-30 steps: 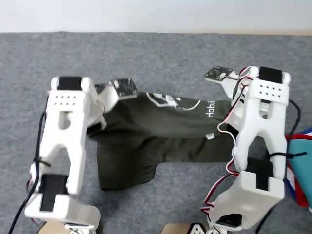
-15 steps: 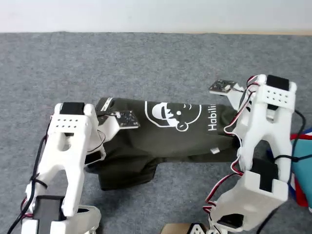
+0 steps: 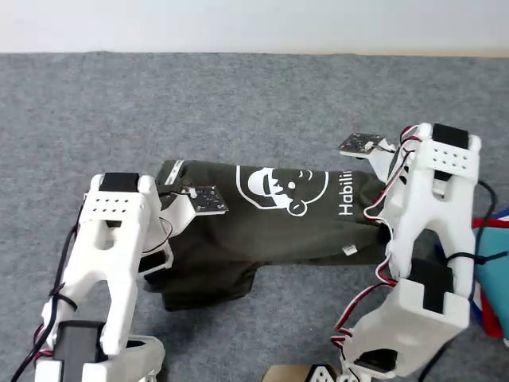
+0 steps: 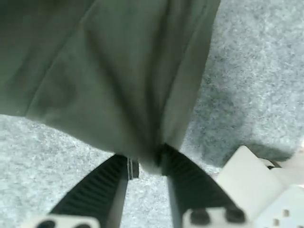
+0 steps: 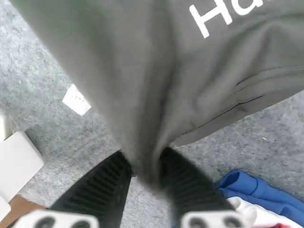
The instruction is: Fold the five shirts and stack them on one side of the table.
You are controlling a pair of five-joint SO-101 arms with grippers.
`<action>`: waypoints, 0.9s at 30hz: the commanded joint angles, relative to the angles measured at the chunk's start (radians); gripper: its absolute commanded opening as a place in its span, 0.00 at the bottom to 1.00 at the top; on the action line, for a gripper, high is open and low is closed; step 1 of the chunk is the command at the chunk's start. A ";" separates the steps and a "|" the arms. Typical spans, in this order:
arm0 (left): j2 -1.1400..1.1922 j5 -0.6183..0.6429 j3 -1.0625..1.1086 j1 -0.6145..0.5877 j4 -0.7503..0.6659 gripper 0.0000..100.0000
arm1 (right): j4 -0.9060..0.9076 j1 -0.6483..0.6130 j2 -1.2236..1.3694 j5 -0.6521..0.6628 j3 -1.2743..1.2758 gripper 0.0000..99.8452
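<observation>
High: dark green shirt lies rumpled across the grey worktop, between the two arms.
Left wrist: left fingers slightly open around a shirt fold.
Right wrist: right fingers slightly open around bunched shirt fabric; blue cloth nearby.

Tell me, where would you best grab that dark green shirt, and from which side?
Probably its two outer ends, coming from the arms' side. The dark green shirt lies wide and limp across the table, so a single grip would let it sag. The left gripper and right gripper are each slightly open around a bunched fold there.
</observation>
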 commanded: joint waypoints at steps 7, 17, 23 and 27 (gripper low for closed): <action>-0.041 -0.006 -0.094 -0.011 0.066 0.12 | 0.038 0.031 -0.193 0.000 -0.009 0.32; -0.031 0.046 -0.309 -0.092 -0.063 0.00 | 0.036 -0.099 -0.252 -0.183 -0.006 0.30; -0.031 0.361 -0.239 -0.087 -0.296 0.00 | -0.012 -0.188 -0.180 -0.370 -0.008 0.04; -0.031 0.582 -0.173 -0.086 -0.535 0.00 | -0.067 -0.185 -0.120 -0.496 -0.009 0.02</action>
